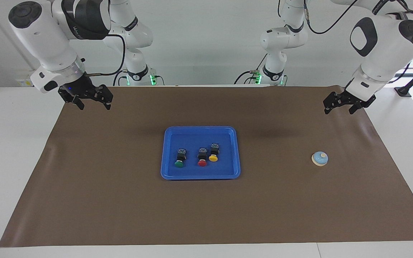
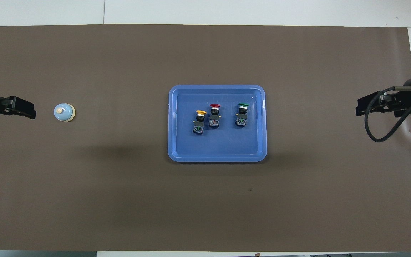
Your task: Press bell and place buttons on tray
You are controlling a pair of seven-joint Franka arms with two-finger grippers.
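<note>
The blue tray (image 1: 224,169) lies in the middle of the brown mat, also in the overhead view (image 2: 219,147). Three buttons lie in it on their sides: green (image 1: 179,159) (image 2: 242,115), red (image 1: 202,158) (image 2: 214,116) and yellow (image 1: 213,153) (image 2: 199,122). The light-blue bell (image 1: 319,158) (image 2: 64,112) stands on the mat toward the left arm's end. My left gripper (image 1: 339,110) (image 2: 30,112) hangs open and empty in the air over the mat's edge, apart from the bell. My right gripper (image 1: 94,106) (image 2: 359,107) hangs open and empty over the mat's right-arm end.
The brown mat (image 1: 120,200) covers most of the white table (image 1: 13,143). A black cable (image 2: 380,125) loops from the right arm's wrist. Nothing else stands on the mat.
</note>
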